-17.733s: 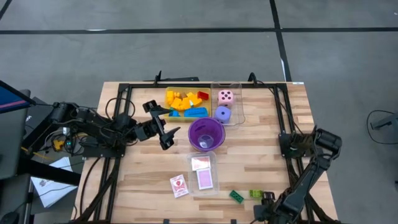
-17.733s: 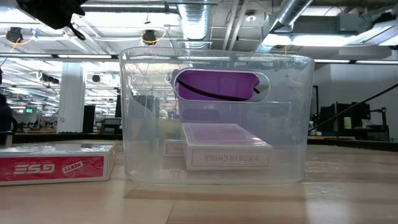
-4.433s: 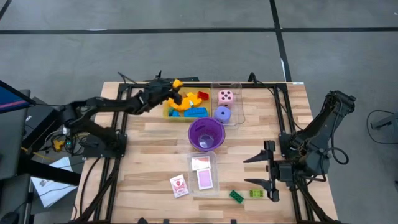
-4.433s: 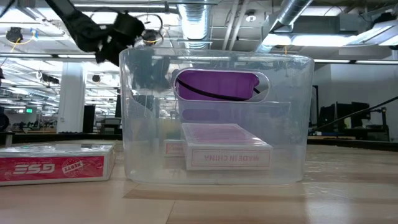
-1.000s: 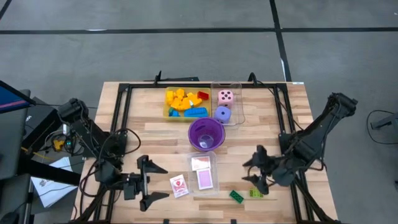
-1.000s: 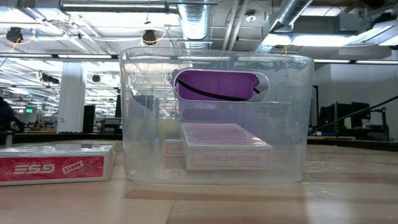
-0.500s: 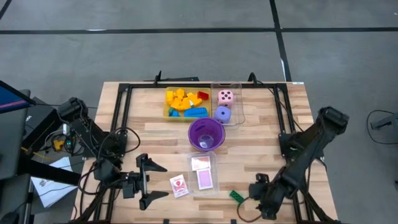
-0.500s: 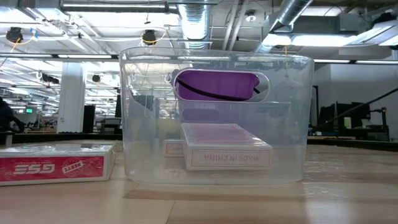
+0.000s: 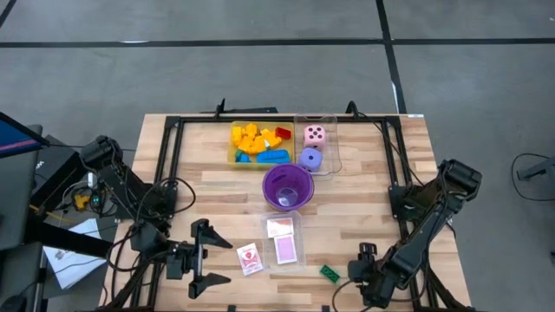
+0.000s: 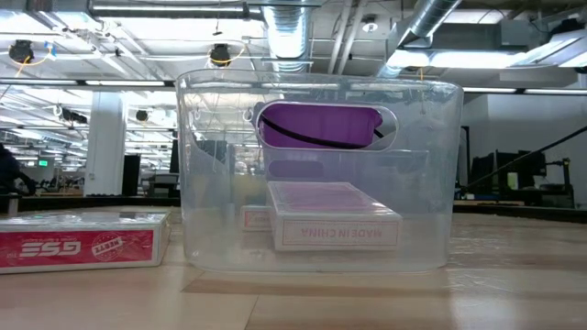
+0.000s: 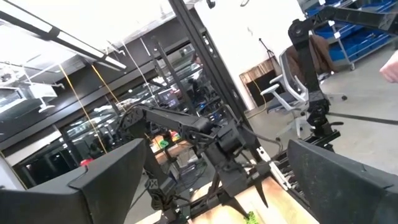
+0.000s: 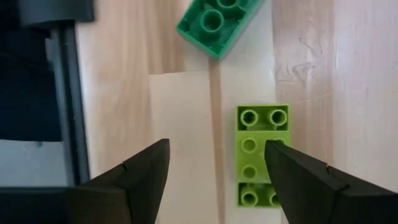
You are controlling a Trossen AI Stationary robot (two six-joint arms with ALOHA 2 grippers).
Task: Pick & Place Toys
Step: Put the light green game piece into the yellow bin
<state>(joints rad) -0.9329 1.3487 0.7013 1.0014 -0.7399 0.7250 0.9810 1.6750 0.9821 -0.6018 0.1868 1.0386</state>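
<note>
Near the table's front right, a light green brick lies flat, studs up. A dark green brick lies a little to its left. My right gripper points down over the light green brick and is open. One finger stands over the brick's long edge, the other well to the side over bare wood. My left gripper hangs open at the front left, near a red-white card deck.
A yellow tray of bricks and a clear tray with a pink die and a purple die stand at the back. A purple cup is mid-table. A clear tray with cards is in front of the cup.
My right gripper has risen a little and gone away from the table's near edge, tipping from a slant to point almost straight down over the light green brick. Its fingers have kept their gap. The bricks have not moved.
</note>
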